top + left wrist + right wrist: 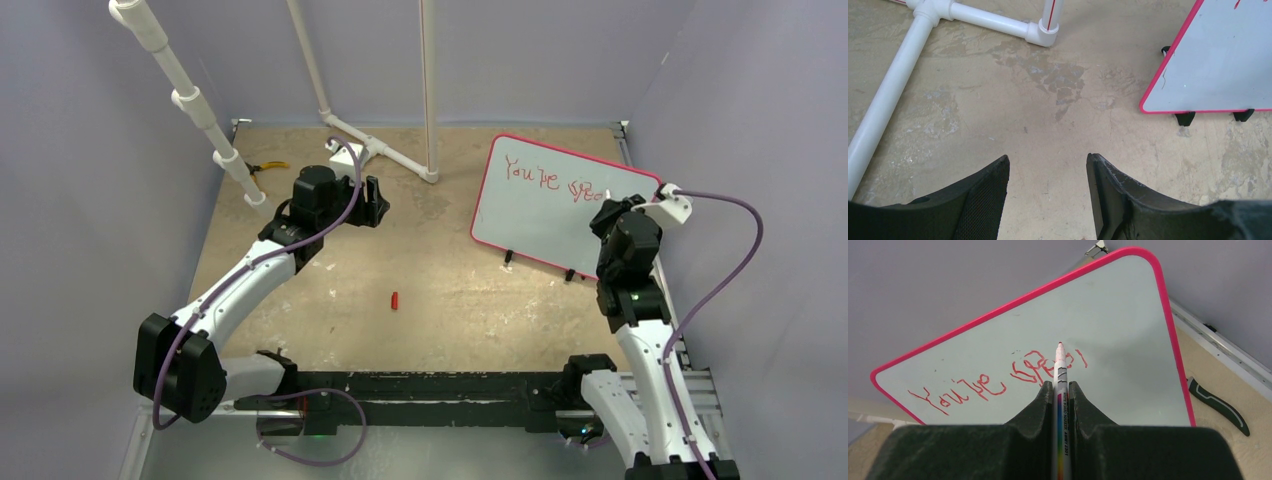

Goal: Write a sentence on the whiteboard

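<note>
The whiteboard, pink-framed on small black feet, stands tilted at the far right. The sentence is one line of red handwriting, roughly "You're spec". In the right wrist view the board takes up the middle of the frame and the lettering runs across it. My right gripper is shut on a white marker, whose red tip is at the last letters; I cannot tell if it touches. In the top view this gripper is at the board's right end. My left gripper is open and empty over the table.
A small red marker cap lies mid-table. White PVC pipes form a frame at the back, near my left gripper. Yellow pliers lie far left. A black-handled tool lies right of the board. The board's corner shows in the left wrist view.
</note>
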